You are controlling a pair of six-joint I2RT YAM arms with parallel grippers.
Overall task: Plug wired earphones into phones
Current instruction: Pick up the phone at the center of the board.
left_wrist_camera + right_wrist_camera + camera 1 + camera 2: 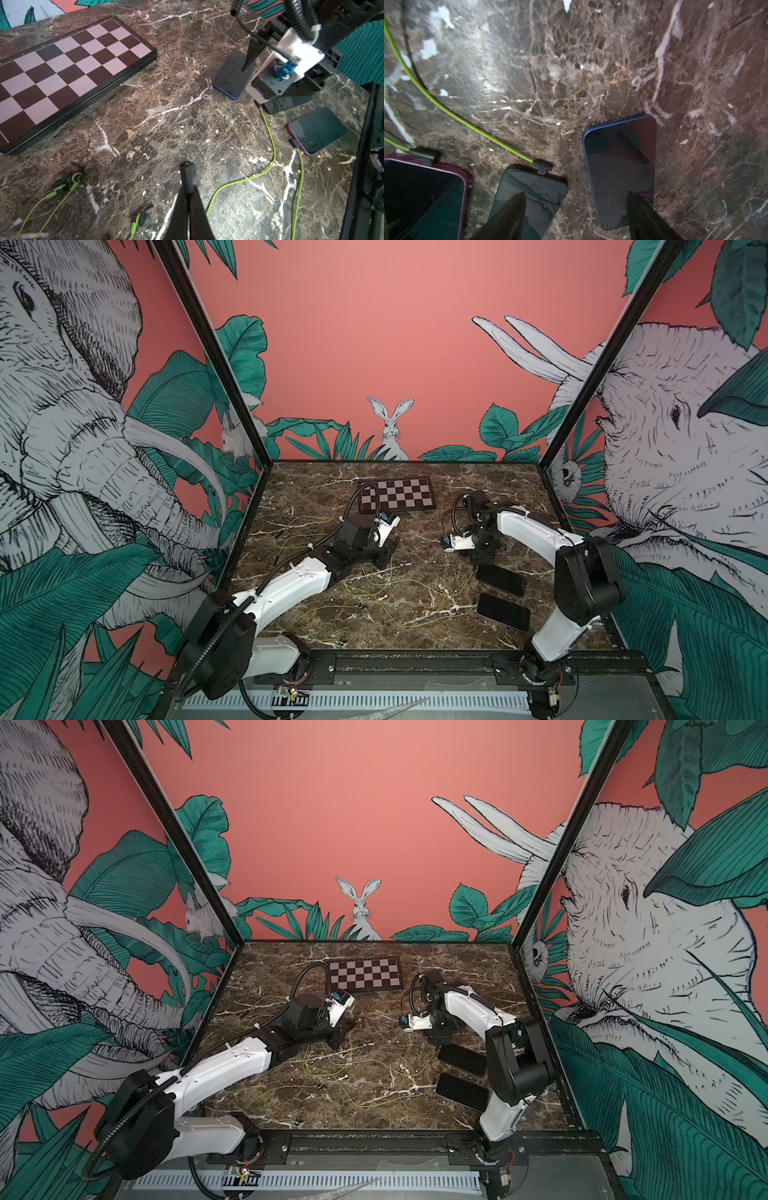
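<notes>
Three phones lie side by side in the right wrist view: a maroon-edged one point(421, 197) and a black one point(533, 191), each with a dark plug and yellow-green cord in its end, and a blue-edged one point(618, 166) with nothing plugged in. My right gripper point(575, 195) hangs open just above the black and blue phones. In both top views it hides the blue phone; two phones point(500, 579) point(462, 1091) show. My left gripper point(188, 191) is shut on a dark earphone plug point(187, 175), its cord running back between the fingers. Earphones' cords point(399, 614) sprawl across the table's middle.
A black-framed checkerboard point(397, 494) lies at the back of the marble table point(415, 635). Loose earbuds point(72, 180) point(143, 219) rest near my left gripper. Black frame posts and printed walls enclose the table on three sides.
</notes>
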